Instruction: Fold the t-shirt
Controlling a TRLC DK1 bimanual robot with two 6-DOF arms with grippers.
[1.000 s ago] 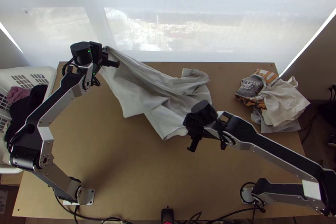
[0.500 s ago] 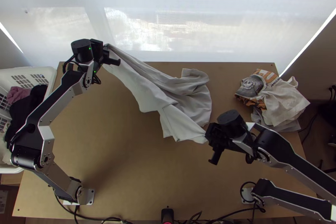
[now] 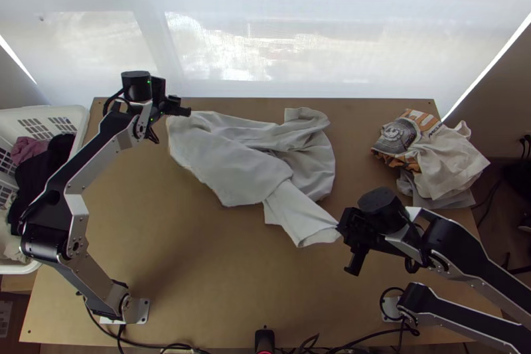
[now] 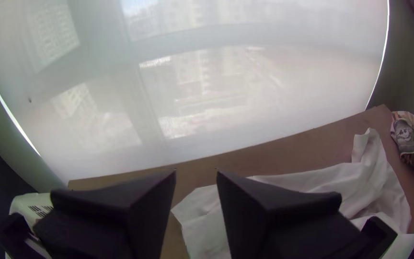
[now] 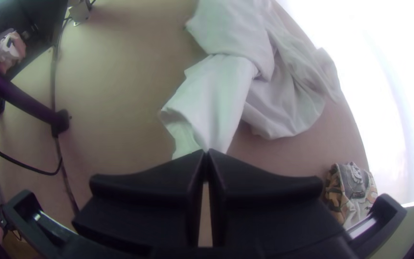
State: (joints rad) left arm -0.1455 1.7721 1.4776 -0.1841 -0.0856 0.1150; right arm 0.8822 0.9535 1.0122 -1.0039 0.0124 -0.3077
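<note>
One white basket (image 3: 81, 115) holds mauve cloth (image 3: 28, 148) beside black cloth (image 3: 41, 169).

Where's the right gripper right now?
In the top view, right of centre, the right gripper is shut on the near end of the t-shirt.

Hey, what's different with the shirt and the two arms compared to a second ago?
The left gripper let go of the t-shirt, whose raised corner dropped onto the table. The right gripper moved toward the near right, drawing the narrow end it pinches along. The clothes pile and laundry basket stayed put.
</note>
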